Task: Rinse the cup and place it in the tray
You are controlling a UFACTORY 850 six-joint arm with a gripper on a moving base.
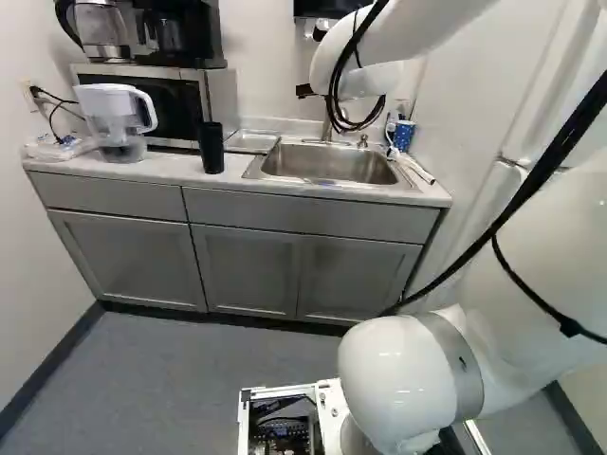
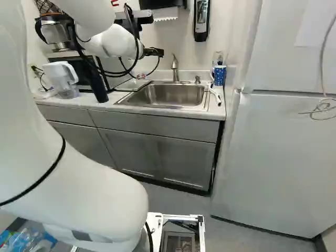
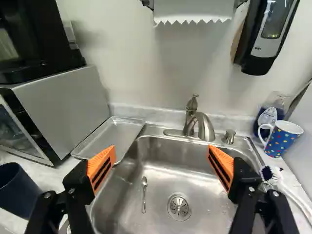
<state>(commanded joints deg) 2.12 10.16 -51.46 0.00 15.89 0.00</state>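
the fingers [image 3: 101, 168] stood wide apart above the sink [image 3: 161, 168]. the dotted blue mug [image 3: 282, 139] stood upright by the back right corner of the counter [image 1: 173, 165], near the white brush [image 3: 270, 175]. the metal tray [image 3: 113, 136] lay toward the back edge, between microwave [image 3: 66, 109] and sink. a spoon [image 3: 144, 195] lay in the sink, and a dark tumbler [image 1: 211, 148] stood near the counter's front edge.
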